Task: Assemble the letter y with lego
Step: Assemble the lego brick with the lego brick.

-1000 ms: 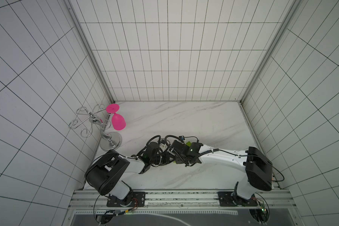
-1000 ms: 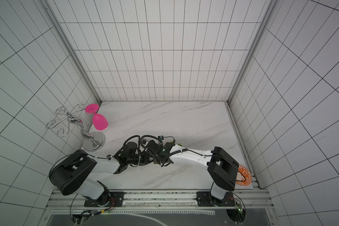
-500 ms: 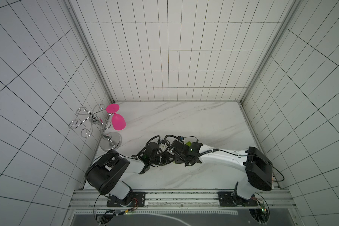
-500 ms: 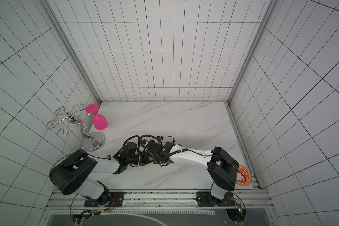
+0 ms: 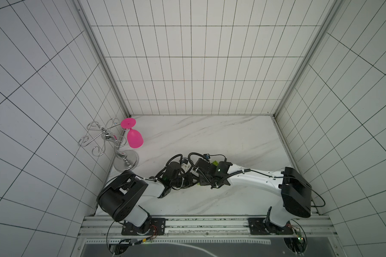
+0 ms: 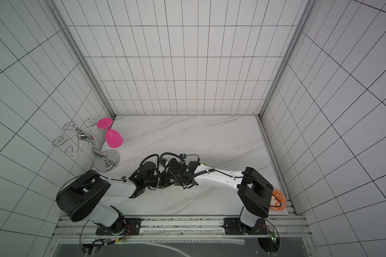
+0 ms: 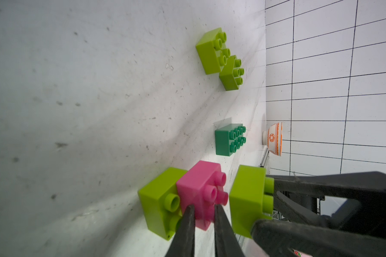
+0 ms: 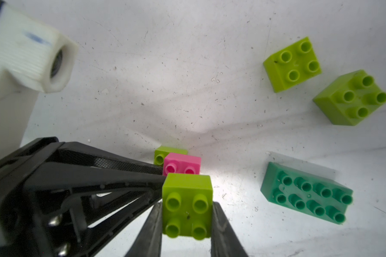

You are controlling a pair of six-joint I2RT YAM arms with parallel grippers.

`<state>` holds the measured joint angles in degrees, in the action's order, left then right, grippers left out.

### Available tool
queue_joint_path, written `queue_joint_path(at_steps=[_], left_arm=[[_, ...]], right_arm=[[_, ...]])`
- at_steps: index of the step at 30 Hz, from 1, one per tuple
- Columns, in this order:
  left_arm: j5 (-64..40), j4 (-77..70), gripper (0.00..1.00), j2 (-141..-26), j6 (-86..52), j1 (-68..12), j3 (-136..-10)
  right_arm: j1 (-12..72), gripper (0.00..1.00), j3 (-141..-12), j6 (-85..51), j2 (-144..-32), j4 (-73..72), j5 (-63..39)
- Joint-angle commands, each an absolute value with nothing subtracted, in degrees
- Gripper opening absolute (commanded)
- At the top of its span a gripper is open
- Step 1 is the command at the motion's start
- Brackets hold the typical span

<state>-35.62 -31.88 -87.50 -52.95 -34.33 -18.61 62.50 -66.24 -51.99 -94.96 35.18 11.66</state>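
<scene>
A pink brick [image 7: 201, 184] sits half over a lime brick [image 7: 158, 198] on the marble floor. My left gripper [image 7: 202, 209] is shut on the pink brick's near side. Just beside the pink brick, my right gripper [image 8: 186, 205] is shut on another lime brick [image 8: 186, 195], studs toward its camera. The dark green rectangle [image 8: 305, 193] and two loose lime bricks [image 8: 292, 64] [image 8: 350, 98] lie apart. No letter y shows. In both top views the arms hide both grippers, and only a sliver of lime brick [image 5: 214, 164] shows.
A pink goblet [image 5: 134, 138] hangs from a chrome rack [image 5: 112, 142] at the left wall. An orange-patterned bowl [image 6: 276, 199] stands at the front right corner. The two wrists are crowded together at mid-front, cables looping above them.
</scene>
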Motion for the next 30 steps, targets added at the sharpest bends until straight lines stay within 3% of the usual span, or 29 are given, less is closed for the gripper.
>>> queue_joint_path(at_steps=[1,30], left_arm=[[-32.87,-27.1,0.17,-88.33,-53.01,-33.75,-16.96],[-32.87,-27.1,0.17,-88.15,-53.07,-33.69,-16.87]], right_arm=[[62.05,0.22,-64.09,-53.53,-94.76,37.24,13.09],[60.88,0.22,-62.11,-53.61,-96.2,34.45,11.31]])
